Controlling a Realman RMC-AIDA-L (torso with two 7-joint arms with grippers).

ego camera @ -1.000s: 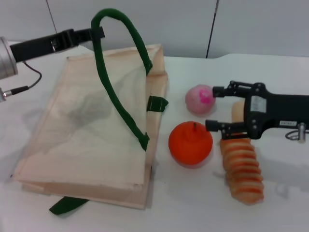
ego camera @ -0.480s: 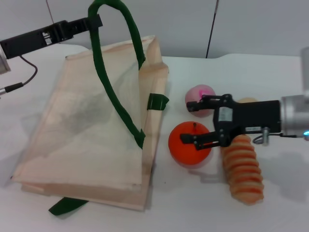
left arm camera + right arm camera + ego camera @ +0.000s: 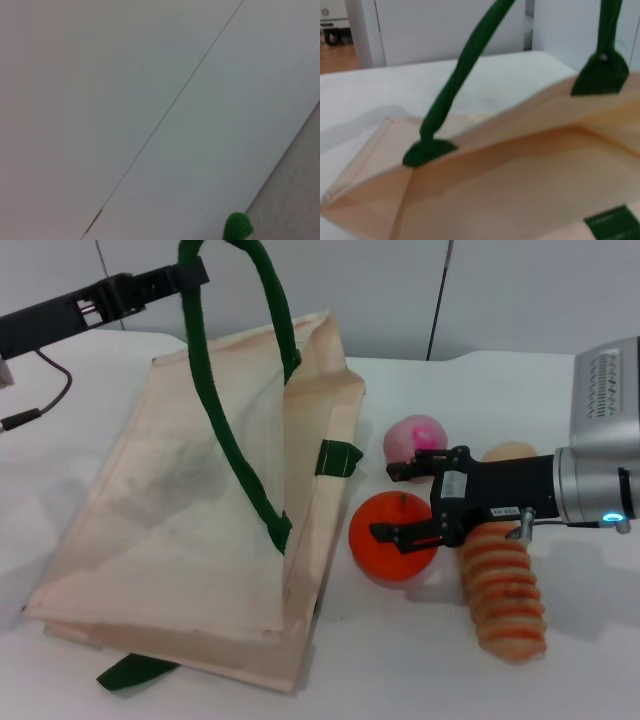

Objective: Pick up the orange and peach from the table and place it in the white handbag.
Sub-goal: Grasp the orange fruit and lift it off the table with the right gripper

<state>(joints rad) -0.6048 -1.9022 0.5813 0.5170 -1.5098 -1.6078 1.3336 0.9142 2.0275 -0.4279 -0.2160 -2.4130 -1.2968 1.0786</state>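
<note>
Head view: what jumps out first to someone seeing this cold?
The big cream bag lying on the table's left side, one dark green handle pulled up in a tall loop by the left claw. Just right of the bag sits the bright orange, with the right claw open over it. Behind the orange is the pink peach, and a ridged bread loaf lies to the orange's right.

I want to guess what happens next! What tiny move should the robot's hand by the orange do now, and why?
Probably lower the right gripper: its open jaws sit over the orange, not yet squeezing it. The left gripper holds the white handbag handle up.
</note>
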